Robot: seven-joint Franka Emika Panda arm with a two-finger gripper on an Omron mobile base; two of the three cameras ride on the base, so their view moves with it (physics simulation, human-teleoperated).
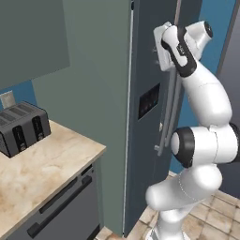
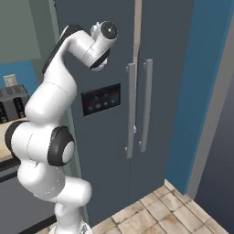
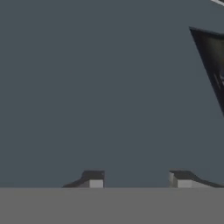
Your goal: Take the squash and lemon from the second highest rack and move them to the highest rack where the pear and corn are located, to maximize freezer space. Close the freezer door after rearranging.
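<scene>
A tall dark grey fridge-freezer stands with both doors closed, so whatever it contains is hidden. Its two long vertical handles run side by side down the middle, and a small black control panel with lit dots sits on the left door.

The white robot arm reaches up toward the upper part of that left door. In the hand view, the hand faces the flat grey door from close by, fingertips spread wide with nothing between them; the panel's dark corner appears at 2 o'clock.

At 9 o'clock in the left base view, a black toaster rests on a beige stone surface.
</scene>
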